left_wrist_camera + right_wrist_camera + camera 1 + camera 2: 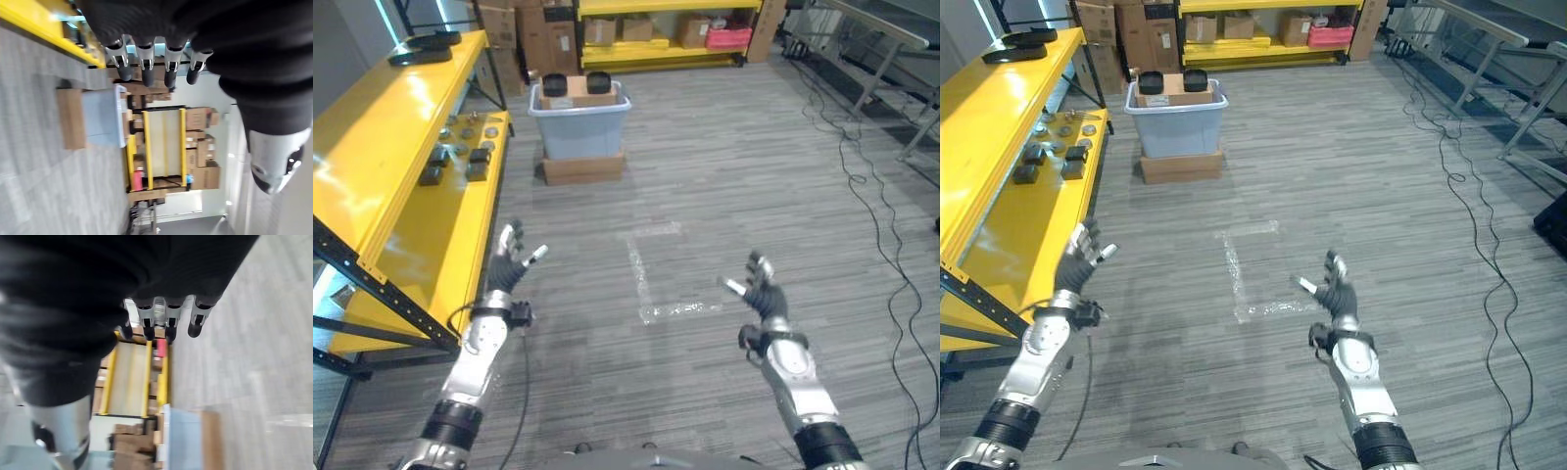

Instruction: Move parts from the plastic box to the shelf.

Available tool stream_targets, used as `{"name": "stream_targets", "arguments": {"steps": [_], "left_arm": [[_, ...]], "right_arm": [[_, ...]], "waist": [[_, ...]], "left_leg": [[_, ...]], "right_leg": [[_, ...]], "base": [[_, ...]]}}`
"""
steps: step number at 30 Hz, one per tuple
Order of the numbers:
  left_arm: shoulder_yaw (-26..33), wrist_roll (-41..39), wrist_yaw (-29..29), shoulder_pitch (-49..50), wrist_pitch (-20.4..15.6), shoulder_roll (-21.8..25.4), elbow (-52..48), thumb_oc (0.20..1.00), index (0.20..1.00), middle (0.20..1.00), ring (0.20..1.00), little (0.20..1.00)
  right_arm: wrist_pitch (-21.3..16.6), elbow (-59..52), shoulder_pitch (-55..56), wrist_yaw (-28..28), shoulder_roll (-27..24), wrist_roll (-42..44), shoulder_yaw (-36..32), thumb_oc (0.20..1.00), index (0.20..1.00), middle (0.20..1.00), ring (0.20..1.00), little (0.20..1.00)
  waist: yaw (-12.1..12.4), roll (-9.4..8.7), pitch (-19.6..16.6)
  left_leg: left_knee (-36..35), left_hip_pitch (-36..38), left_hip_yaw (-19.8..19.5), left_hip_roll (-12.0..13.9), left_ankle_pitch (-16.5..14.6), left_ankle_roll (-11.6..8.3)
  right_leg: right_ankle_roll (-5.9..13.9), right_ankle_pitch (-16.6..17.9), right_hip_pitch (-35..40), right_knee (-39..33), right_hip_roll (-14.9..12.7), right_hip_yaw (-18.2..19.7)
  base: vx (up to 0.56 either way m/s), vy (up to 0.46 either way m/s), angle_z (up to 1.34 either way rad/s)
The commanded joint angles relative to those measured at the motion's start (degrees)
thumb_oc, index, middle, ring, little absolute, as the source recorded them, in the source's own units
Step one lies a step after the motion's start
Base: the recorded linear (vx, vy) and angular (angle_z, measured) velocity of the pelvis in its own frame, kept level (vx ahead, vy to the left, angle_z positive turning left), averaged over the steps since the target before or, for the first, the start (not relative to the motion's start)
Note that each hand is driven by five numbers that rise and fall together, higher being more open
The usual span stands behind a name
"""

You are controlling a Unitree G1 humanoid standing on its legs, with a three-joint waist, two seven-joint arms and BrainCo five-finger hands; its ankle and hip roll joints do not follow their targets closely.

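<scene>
Both empty — left robot hand [509, 262] and right robot hand [762, 290] with fingers spread; parts [576, 84] in plastic box [579, 127] well ahead, next: walk up and grasp, shelf [431, 220] at left.

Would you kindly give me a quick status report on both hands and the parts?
Left hand and right hand open, empty. Two black parts in pale blue plastic box ahead; several on yellow shelf. Grey floor between is clear.

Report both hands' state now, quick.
Left hand: open, holding nothing, raised beside the yellow shelf.
Right hand: open, holding nothing, raised over the floor.
</scene>
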Motion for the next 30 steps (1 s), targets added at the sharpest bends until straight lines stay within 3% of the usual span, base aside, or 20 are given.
{"name": "stream_targets", "arguments": {"steps": [1,4,10,15,19,20,22,24,26,30], "left_arm": [[0.65,-0.49,-0.25,-1.31,-2.93,2.89,-0.09,1.0,1.0,1.0,1.0,1.0],[1.14,1.59,-1.57,-0.47,-2.42,4.45,-2.76,1.0,1.0,1.0,1.0,1.0],[-0.15,-1.92,-4.05,-1.67,-2.98,3.99,-3.09,1.0,1.0,1.0,1.0,1.0],[-1.75,-2.59,-4.22,-3.68,-3.16,4.14,-2.78,1.0,1.0,1.0,1.0,1.0],[-1.95,-2.65,-4.38,-4.11,-2.95,4.3,-3.13,1.0,1.0,1.0,1.0,1.0],[-2.18,-3.58,-4.59,-4.92,-3.07,5.17,-3.58,1.0,1.0,1.0,1.0,1.0],[-2.34,-3.7,-4.7,-5.18,-3.09,5.15,-3.24,1.0,1.0,1.0,1.0,1.0],[-2.38,-3.08,-4.96,-4.99,-3.18,4.97,-3.06,1.0,1.0,1.0,1.0,1.0],[-3.46,-2.91,-4.77,-6.14,-3.21,4.21,-3.15,1.0,1.0,1.0,1.0,1.0],[-4.89,-2.95,-4.94,-7.26,-3.6,2.84,-2.51,1.0,1.0,1.0,1.0,1.0]], "right_arm": [[-5.57,-2.29,-0.2,4.09,2.15,8.23,-2.4,1.0,1.0,1.0,1.0,1.0],[-4.67,-5.5,-0.1,4.47,1.49,5.85,-1.82,1.0,1.0,1.0,1.0,1.0],[-3.65,-4.47,-1.27,4.27,0.76,3.72,-0.89,1.0,1.0,1.0,1.0,1.0],[-3.28,-3.66,-2.09,4.58,1.08,5.58,-0.03,1.0,1.0,1.0,1.0,1.0],[-2.78,-3.98,-2.19,5.47,1.25,7.53,0.35,1.0,1.0,1.0,1.0,1.0],[-2.62,-4.3,-3.56,5.11,0.78,6.45,1.33,1.0,1.0,1.0,1.0,1.0],[-2.58,-4.36,-3.99,5.05,1.0,5.96,1.87,1.0,1.0,1.0,1.0,1.0],[-2.6,-4.22,-3.26,4.99,1.06,4.63,2.38,1.0,1.0,1.0,1.0,1.0],[-2.33,-3.77,-2.37,4.39,-0.09,1.68,2.9,1.0,1.0,1.0,1.0,1.0],[-2.33,-4.26,-1.9,3.73,-0.84,-0.34,3.01,1.0,1.0,1.0,1.0,1.0]], "waist": [[0.9,-2.07,0.16],[0.91,-2.21,1.07],[0.6,-2.62,2.74],[0.38,-2.82,3.66],[0.17,-3.17,4.34],[-0.4,-3.0,6.38],[-0.71,-2.57,6.97],[-1.67,-1.7,6.61],[-3.59,-1.81,6.27],[-4.6,-1.13,5.97]], "left_leg": [[7.42,0.77,-3.03,3.45,-11.68,-3.2],[8.95,-0.65,-3.1,3.01,-12.45,-2.67],[11.61,-2.72,-3.84,1.08,-14.21,-0.91],[13.04,-3.64,-4.44,-0.23,-15.32,0.04],[13.42,-3.59,-4.48,-1.08,-15.89,0.65],[13.61,-3.43,-4.37,-1.4,-16.32,1.45],[13.4,-3.21,-3.89,-1.0,-16.25,1.48],[11.69,-1.61,-3.11,-0.55,-16.46,1.0],[9.43,2.2,-3.46,-1.39,-18.44,0.02],[9.53,5.12,-3.78,-1.25,-20.58,-1.1]], "right_leg": [[8.21,-4.74,-2.14,2.91,-5.14,2.55],[8.79,-4.71,-3.16,3.88,-5.69,2.9],[9.94,-4.16,-4.87,6.92,-7.01,4.77],[10.22,-2.92,-6.25,8.89,-7.93,6.07],[10.75,0.02,-7.65,11.18,-8.69,6.74],[10.64,4.31,-10.76,16.04,-8.66,8.3],[10.21,4.18,-12.19,17.37,-8.36,7.69],[9.21,-1.0,-13.82,14.65,-4.96,5.9],[10.99,-0.27,-17.06,6.18,0.72,5.89],[11.6,1.51,-18.06,2.87,1.95,3.59]], "base": [[0.01,0.037,-0.04],[0.0,0.081,-0.05],[0.01,0.094,-0.01],[0.02,0.087,0.01],[0.0,0.04,0.03],[0.0,0.101,0.01],[0.06,0.087,0.01],[0.25,0.053,-0.07],[0.36,-0.024,-0.2],[0.29,-0.09,0.08]]}}
